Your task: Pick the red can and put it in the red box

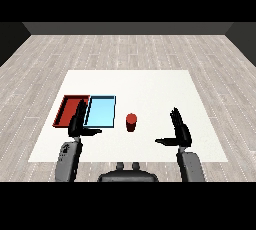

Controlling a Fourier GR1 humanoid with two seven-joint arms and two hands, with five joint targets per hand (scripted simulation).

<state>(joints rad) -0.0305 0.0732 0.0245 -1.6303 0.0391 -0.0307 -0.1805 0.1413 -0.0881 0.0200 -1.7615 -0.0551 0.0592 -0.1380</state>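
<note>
The red can [131,122] stands upright on the white table [150,89], just right of the light blue tray [100,111]. The red tray [68,109] lies at the left, beside the blue one. My right hand [179,130] hovers to the right of the can, apart from it, fingers straight and thumb pointing left toward it. My left hand [78,123] is raised over the seam between the two trays, fingers straight, thumb out to the right, covering part of both trays. Neither hand holds anything.
The table's front edge [125,161] runs beneath my forearms. Grey plank floor [130,49] surrounds the table.
</note>
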